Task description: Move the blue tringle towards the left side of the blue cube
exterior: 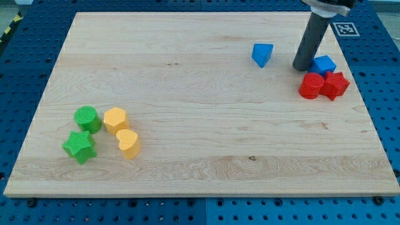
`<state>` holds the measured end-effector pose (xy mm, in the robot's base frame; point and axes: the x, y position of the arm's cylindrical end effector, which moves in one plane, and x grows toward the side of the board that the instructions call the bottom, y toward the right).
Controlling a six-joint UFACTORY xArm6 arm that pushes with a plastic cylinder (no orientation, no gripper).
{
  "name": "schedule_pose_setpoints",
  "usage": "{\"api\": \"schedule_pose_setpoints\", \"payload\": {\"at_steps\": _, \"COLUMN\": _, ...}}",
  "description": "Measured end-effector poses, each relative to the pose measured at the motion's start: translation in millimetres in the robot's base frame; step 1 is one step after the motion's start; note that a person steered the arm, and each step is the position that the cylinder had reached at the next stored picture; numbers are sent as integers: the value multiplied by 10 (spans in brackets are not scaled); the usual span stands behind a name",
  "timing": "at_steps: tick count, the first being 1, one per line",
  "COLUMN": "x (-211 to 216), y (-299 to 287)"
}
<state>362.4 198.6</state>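
The blue triangle (262,54) lies on the wooden board (187,106) at the view's upper right. The blue cube (324,64) sits further right, just above a red cylinder (310,85) and a red star (335,85). My tip (303,67) stands on the board right beside the blue cube's left side, between the cube and the blue triangle. The tip is about a block's width to the right of the triangle and does not touch it.
At the view's lower left sit a green cylinder (87,119), a green star (79,147), a yellow hexagon-like block (115,119) and a yellow heart (129,143). A blue pegboard table (25,75) surrounds the board.
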Motion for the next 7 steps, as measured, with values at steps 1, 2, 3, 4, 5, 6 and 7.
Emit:
{"api": "schedule_pose_setpoints", "payload": {"at_steps": 1, "x": -255, "y": 0}}
{"api": "schedule_pose_setpoints", "payload": {"at_steps": 2, "x": -259, "y": 0}}
{"api": "schedule_pose_setpoints", "payload": {"at_steps": 3, "x": -267, "y": 0}}
{"api": "schedule_pose_setpoints", "payload": {"at_steps": 4, "x": -271, "y": 0}}
{"api": "schedule_pose_setpoints", "payload": {"at_steps": 5, "x": -438, "y": -119}}
{"api": "schedule_pose_setpoints", "payload": {"at_steps": 6, "x": -482, "y": -602}}
{"api": "schedule_pose_setpoints", "payload": {"at_steps": 7, "x": -486, "y": -1181}}
